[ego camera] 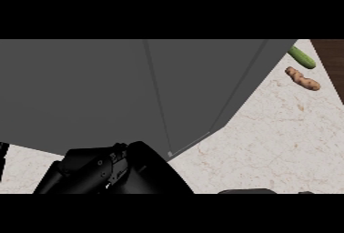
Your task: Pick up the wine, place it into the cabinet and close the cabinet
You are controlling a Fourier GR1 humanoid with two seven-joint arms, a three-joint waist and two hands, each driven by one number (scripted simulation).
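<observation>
Marbled counter [269, 145] lay under me | my left hand [101, 170] sat low against the grey cabinet [101, 91], fingers unreadable | wine not visible | risk: shoving blind might jam the door | cucumber [302, 58], ginger root [302, 78] beyond.

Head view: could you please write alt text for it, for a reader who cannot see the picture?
A large grey cabinet fills most of the view, standing on a pale marbled counter. A black robot hand shows at the lower left, below the cabinet. A green cucumber and an orange-brown root vegetable lie at the upper right.
</observation>
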